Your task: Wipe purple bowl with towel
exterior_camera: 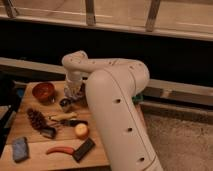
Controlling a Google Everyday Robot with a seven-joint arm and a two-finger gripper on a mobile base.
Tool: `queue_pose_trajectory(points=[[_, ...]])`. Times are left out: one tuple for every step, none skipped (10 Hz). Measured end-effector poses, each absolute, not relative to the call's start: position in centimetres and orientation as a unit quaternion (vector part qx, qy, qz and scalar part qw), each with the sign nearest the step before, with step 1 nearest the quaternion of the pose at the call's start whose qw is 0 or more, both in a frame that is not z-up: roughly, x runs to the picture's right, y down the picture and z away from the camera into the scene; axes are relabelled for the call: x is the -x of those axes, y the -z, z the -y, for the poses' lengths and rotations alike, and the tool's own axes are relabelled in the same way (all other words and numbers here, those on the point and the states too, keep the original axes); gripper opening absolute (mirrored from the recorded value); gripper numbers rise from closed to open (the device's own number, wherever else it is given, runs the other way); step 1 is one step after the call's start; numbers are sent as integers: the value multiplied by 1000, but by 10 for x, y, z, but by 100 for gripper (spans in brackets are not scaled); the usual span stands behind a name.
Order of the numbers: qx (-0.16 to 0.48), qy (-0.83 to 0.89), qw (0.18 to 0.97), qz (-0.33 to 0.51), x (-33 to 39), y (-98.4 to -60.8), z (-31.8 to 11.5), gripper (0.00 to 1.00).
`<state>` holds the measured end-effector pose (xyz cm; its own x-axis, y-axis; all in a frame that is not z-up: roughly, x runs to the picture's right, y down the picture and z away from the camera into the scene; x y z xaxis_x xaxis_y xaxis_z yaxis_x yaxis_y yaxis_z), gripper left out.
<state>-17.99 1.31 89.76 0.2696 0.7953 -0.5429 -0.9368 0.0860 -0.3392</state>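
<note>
A round bowl (44, 91) stands at the back left of the wooden table (35, 162); it looks dark reddish in this light. A blue-grey folded cloth (20, 148), which looks like the towel, lies flat at the front left corner. My gripper (75, 93) hangs from the white arm (112, 100) over the back of the table. It is just right of the bowl, above a small metal cup (65, 104), and far from the cloth. I see nothing held in it.
Also on the table are a pinecone (36, 118), a yellowish utensil (62, 117), a small dark object (48, 132), a yellow round fruit (81, 130), a red chili (60, 149) and a black block (83, 149). The arm hides the table's right side. A dark wall runs behind.
</note>
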Motion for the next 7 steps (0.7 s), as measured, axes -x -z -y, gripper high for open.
queue_pose_trajectory(points=[[316, -600, 726, -117, 171, -899, -12, 0], [310, -605, 723, -123, 162, -905, -7, 0], [305, -615, 716, -130, 150, -917, 2, 0], [303, -621, 711, -131, 142, -929, 10, 0], [304, -627, 706, -127, 139, -940, 18, 0], [310, -631, 701, -119, 142, -948, 24, 0], [318, -634, 696, -107, 150, -953, 28, 0]])
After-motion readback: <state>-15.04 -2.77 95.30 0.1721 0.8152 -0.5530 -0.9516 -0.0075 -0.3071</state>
